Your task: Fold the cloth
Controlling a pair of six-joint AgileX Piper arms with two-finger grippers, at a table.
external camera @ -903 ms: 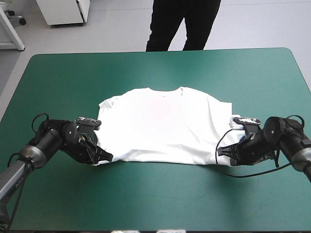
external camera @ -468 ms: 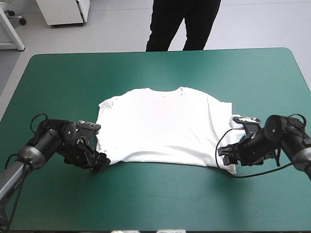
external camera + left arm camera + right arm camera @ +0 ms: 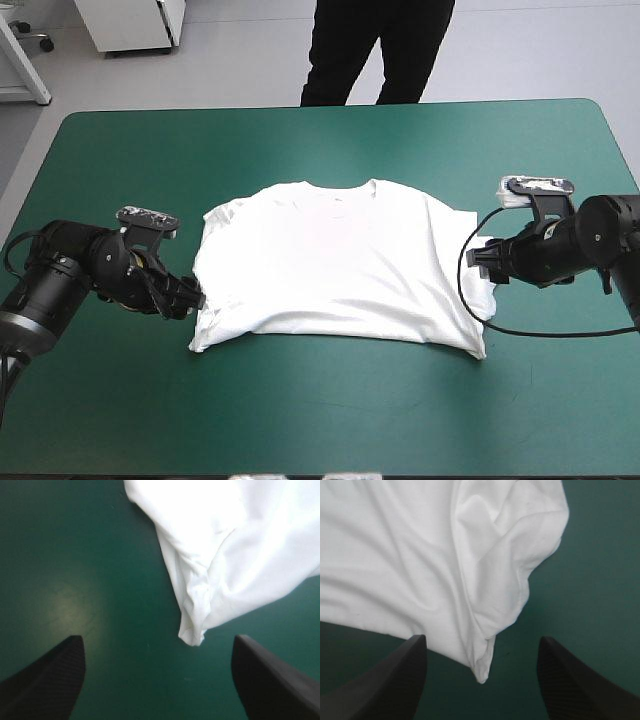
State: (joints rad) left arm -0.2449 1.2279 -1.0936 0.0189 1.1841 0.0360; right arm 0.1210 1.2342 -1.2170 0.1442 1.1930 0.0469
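The white T-shirt lies spread flat in the middle of the teal-green table, collar toward the far edge. My left gripper is just off the shirt's near left corner, open with nothing between its fingers. In the left wrist view the left gripper has its black fingers wide apart, and the T-shirt ends in a rumpled corner just ahead of it. My right gripper hovers beside the shirt's right edge, also open. From the right wrist, the T-shirt has a folded corner lying between the fingers of the right gripper, untouched.
The teal-green cover stretches broadly around the shirt on every side, widest to the left and the right.
Both grippers were shut on the shirt's near corners and have opened and let go. Each arm has drawn back outward, the right one also toward the far side.
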